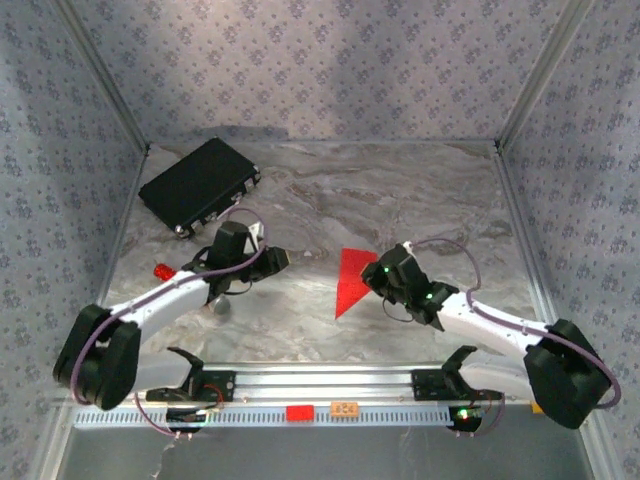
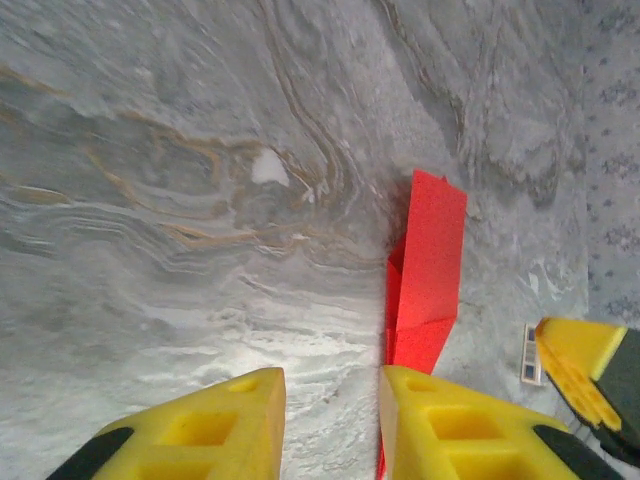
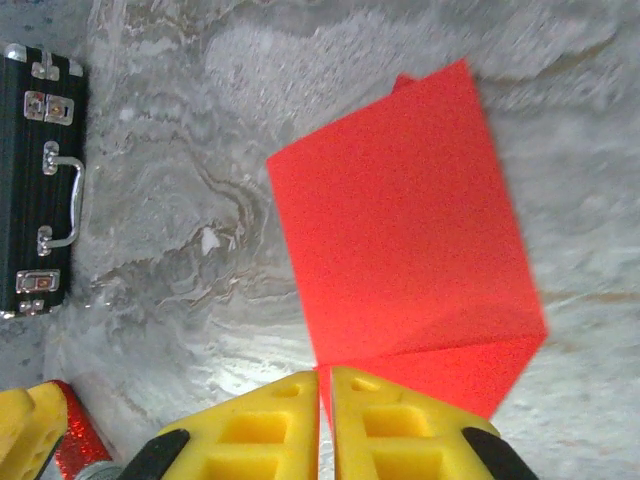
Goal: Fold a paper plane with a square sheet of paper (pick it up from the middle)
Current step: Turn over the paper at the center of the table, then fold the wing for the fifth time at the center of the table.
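Yellow fingers of your right gripper (image 3: 325, 380) sit closest to the lens, almost together but opening, above the near corner of the square sheet of paper (image 3: 400, 220), which lies at the middle of the table (image 1: 420, 190) as a creased red wedge. Your left gripper (image 2: 332, 378) stands with jaws apart and nothing between them. The wedge runs lengthwise ahead of it, its near tip hugging one finger's inner edge rather than centred in the gap, so I judge the right arm is nearer and your left needs a sideways shift.
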You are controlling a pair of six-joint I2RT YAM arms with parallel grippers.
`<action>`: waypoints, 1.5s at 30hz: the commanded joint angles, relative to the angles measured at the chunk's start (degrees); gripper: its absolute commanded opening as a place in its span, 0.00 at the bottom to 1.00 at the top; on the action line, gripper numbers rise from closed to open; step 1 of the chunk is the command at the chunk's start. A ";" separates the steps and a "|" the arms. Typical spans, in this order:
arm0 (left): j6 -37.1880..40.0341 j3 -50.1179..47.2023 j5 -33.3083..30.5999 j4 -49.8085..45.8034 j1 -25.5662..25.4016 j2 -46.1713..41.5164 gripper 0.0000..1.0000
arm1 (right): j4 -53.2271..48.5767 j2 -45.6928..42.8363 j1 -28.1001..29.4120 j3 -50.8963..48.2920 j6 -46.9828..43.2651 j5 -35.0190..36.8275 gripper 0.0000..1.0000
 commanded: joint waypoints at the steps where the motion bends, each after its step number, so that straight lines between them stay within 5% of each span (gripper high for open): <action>1: 0.07 4.96 2.89 3.66 -3.31 4.11 0.26 | -4.40 -1.57 -3.21 -2.09 -6.38 -3.21 0.14; 11: -1.30 18.25 5.35 3.85 -10.93 21.69 0.14 | -2.07 0.13 -10.13 -4.24 -10.60 -13.93 0.15; 21: -3.04 27.80 7.05 0.48 -12.34 33.78 0.10 | -4.93 1.61 -15.48 -1.84 -14.93 -18.17 0.17; 45: -4.92 34.54 9.15 -2.88 -11.88 42.35 0.09 | -5.06 -0.11 -19.49 1.28 -14.67 -19.82 0.18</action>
